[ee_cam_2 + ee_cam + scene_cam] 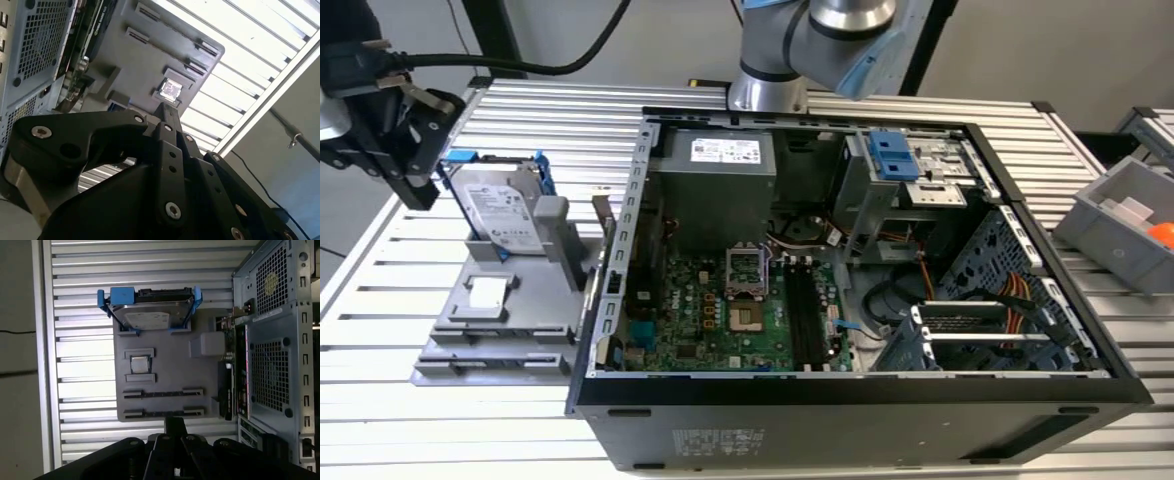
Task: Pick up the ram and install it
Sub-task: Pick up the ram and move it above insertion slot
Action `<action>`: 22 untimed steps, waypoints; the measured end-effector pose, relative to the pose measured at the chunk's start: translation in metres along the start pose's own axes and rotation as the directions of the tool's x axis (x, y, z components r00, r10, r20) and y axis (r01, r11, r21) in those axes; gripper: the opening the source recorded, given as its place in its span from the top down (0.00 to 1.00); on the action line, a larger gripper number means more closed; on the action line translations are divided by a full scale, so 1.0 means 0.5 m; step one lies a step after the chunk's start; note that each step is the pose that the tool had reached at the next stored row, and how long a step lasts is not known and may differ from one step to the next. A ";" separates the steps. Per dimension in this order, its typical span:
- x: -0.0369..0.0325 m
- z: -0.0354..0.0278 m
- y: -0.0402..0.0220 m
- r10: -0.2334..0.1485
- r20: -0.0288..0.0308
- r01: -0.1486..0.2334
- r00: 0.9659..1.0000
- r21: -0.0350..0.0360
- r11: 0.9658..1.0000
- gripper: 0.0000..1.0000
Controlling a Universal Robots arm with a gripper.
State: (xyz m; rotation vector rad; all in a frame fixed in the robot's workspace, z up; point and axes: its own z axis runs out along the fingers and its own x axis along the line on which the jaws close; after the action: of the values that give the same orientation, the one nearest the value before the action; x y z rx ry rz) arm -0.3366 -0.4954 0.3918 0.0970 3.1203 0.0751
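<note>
I see the gripper point(416, 190) at the case's point(854, 392) 10 o'clock in the exterior view, just past the drive point(500, 212) standing on the tray point(534, 300). In both wrist views its fingers point(171, 131) sit pressed together, nothing between them. I can't tell where the ram is.

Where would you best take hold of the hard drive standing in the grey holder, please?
Probably its free upper end, pinched across the two flat faces, coming down from above. The hard drive stands on edge, leaning, its lower end seated in the grey holder, and blue rails cover its narrow sides.
</note>
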 end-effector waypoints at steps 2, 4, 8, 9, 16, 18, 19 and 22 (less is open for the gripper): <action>-0.001 0.000 -0.010 0.000 0.000 0.000 1.000 0.000 1.000 1.00; -0.001 0.000 -0.020 0.000 0.000 0.000 1.000 0.000 1.000 1.00; -0.002 -0.001 -0.039 0.000 0.000 0.000 1.000 0.000 1.000 1.00; -0.003 -0.001 -0.044 0.000 0.000 0.000 1.000 0.000 1.000 1.00; -0.004 -0.002 -0.060 0.000 0.000 0.000 1.000 0.000 1.000 1.00; -0.004 -0.002 -0.060 0.001 -0.011 -0.001 1.000 0.001 1.000 1.00; -0.004 -0.002 -0.060 0.001 -0.011 -0.001 1.000 0.001 1.000 1.00; -0.004 -0.002 -0.060 -0.001 -0.011 0.001 1.000 0.001 1.000 1.00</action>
State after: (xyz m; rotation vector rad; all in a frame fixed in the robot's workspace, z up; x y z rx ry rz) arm -0.3366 -0.5255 0.3914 0.0957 3.1319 0.0747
